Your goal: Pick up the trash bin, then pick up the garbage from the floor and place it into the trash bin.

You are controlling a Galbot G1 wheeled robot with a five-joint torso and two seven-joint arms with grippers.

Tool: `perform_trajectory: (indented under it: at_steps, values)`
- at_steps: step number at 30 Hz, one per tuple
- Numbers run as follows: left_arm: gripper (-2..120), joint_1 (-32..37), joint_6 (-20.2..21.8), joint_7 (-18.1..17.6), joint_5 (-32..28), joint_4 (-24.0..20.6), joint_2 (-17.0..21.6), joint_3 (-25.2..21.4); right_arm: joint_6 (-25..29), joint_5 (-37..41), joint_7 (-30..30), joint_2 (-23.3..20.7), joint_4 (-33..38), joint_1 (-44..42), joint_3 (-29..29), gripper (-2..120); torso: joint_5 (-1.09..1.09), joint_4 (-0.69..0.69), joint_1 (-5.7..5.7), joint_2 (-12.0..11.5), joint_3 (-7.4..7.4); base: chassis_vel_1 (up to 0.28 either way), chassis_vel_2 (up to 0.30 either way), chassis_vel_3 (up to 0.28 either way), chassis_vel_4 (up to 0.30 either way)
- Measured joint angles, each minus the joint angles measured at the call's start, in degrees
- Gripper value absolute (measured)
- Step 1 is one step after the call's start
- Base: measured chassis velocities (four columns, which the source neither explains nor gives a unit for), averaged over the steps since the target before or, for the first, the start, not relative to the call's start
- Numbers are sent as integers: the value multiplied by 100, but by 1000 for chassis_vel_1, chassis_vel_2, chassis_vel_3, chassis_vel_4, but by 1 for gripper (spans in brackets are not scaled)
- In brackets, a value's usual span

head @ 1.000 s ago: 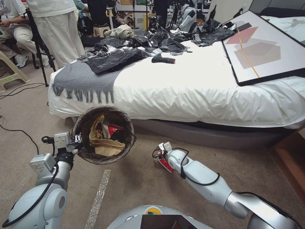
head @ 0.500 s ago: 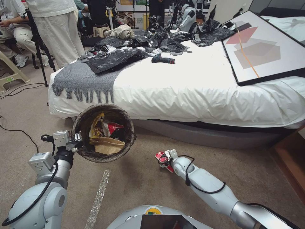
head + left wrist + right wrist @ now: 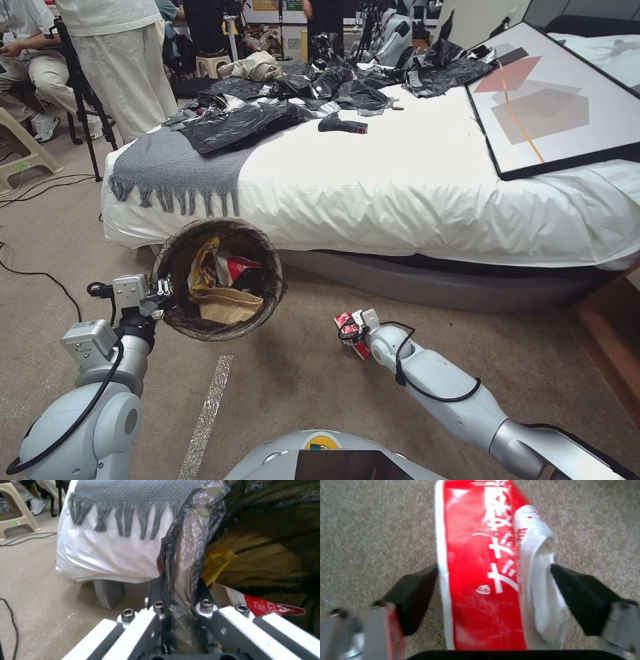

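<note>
Left tool [image 3: 162,293]: we see it clamped on the trash bin [image 3: 175,267] rim, bin tilted above the floor [image 3: 280,373].
Right tool [image 3: 348,327]: still open, closing around a red wrapper [image 3: 480,562], seemingly on the carpet.

The head view looks down from above toward the bed [image 3: 427,180]. The left wrist view faces the bed's corner from close behind the trash bin [image 3: 186,562] rim. The right wrist view points down at the floor [image 3: 370,530] near the bed.
</note>
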Motion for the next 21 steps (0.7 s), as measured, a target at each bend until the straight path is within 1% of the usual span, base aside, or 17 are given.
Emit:
perform_trajectory:
  at_steps: [1,2,3,5,6,7,8,9,11,12,14,15,16,18,19,21]
  values:
    - [0,1,-1,1,2,0,0,-1,9,-5,-16,9,-23,0,-1,71,0,0,0,0,0,0,0,0,0]
    - [0,3,-2,2,5,0,3,-2,22,-14,-24,9,-34,-3,0,67,0,0,0,0,0,0,0,0,0]
    - [0,3,-2,2,5,0,3,-2,22,-14,-24,9,-34,-3,0,67,0,0,0,0,0,0,0,0,0]
    - [0,3,-3,1,8,0,17,-3,36,-34,-42,-10,-34,-19,14,56,-2,-2,0,0,0,0,0,0,0]
    - [0,3,-3,1,8,0,17,-3,36,-34,-42,-10,-34,-19,14,56,-2,-2,0,0,0,0,0,0,0]
    - [0,-9,-3,-1,8,0,25,-2,42,-35,-43,-14,-33,-26,27,50,-3,-3,0,0,0,0,0,0,0]
    - [0,-20,-3,-2,10,0,28,2,45,-32,-44,-14,-32,-32,36,46,-3,-3,0,0,0,0,0,0,0]
    - [0,-20,-3,-2,10,0,28,2,45,-32,-44,-14,-32,-32,36,46,-3,-3,0,0,0,0,0,0,0]
    - [0,-29,-2,-3,12,0,33,16,53,-16,-50,-4,-27,-36,46,39,-3,-3,0,0,0,0,0,0,0]
    - [0,-29,-2,-3,12,0,33,16,53,-16,-50,-4,-27,-36,46,39,-3,-3,0,0,0,0,0,0,0]
    - [0,-24,-1,-4,15,0,41,19,59,-6,-49,10,-20,-34,44,28,-2,-1,0,0,0,0,0,0,0]
    - [0,-22,-1,-4,15,0,42,19,59,-3,-50,12,-19,-33,44,26,-2,-1,0,0,0,0,0,0,0]
    - [0,-22,-1,-4,15,0,42,19,59,-3,-50,12,-19,-33,44,26,-2,-1,0,0,0,0,0,0,0]
    - [0,-7,-1,-4,15,0,45,10,74,-2,-50,38,-30,-31,45,14,-3,-2,0,1,0,0,0,0,0]
    - [0,-7,-1,-4,15,0,45,10,74,-2,-50,38,-30,-31,45,14,-3,-2,0,1,0,0,0,0,0]
    - [0,13,-4,-5,15,0,41,9,91,-5,-50,51,-29,-45,44,3,-2,0,0,1,0,0,0,0,0]
